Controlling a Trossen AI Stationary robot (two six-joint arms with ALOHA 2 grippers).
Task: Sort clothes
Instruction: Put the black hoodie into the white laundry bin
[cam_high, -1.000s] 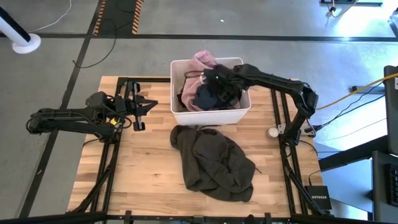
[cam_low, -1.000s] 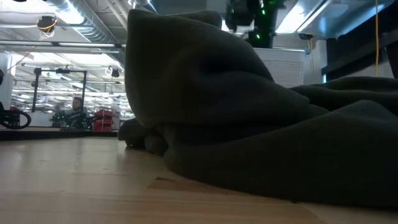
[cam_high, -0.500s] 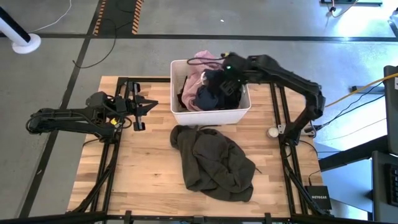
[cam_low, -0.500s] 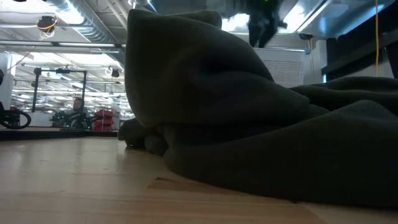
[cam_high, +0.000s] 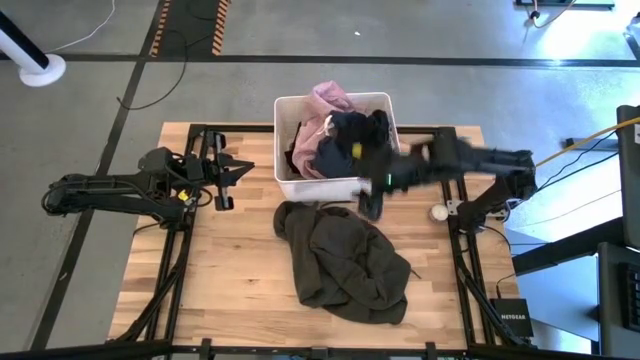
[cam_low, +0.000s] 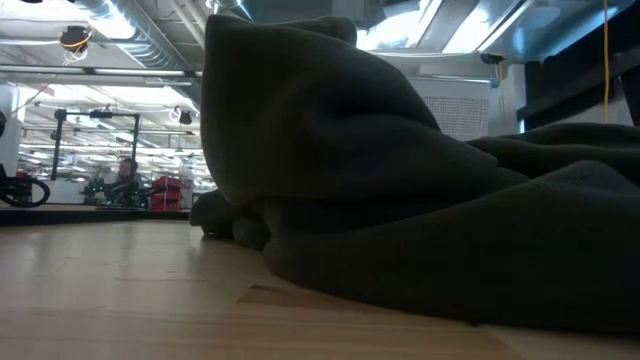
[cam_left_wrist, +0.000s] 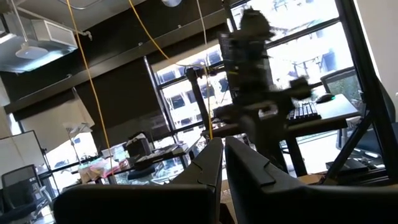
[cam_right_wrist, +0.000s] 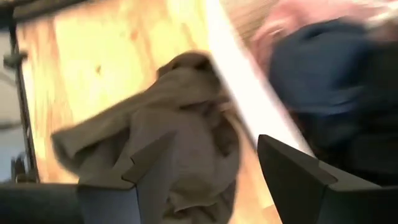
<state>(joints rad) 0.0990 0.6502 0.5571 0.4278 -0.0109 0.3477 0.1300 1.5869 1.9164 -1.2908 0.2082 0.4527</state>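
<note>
Right gripper (cam_high: 372, 196) blurred above white rectangular plastic bin's (cam_high: 340, 186) front wall, fingers spread with nothing between them in wrist view. Judged step: reach for next garment; best to slow, centre over one piece, close on a thick fold. Large dark olive-brown garment (cam_high: 345, 260) lies on wooden table (cam_high: 230, 270) just below-forward of gripper; navy garment (cam_high: 345, 145) and light pink garment (cam_high: 325, 100) in bin behind it. Left gripper (cam_high: 232, 172) waits well apart, fingers nearly pressed together.

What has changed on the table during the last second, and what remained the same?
The right pincer moved out of the white bin, over its front wall toward the olive-brown garment. Its fingers are apart and empty in the right wrist view, so it took nothing. The left pincer, the olive-brown garment and the bin stayed put.
</note>
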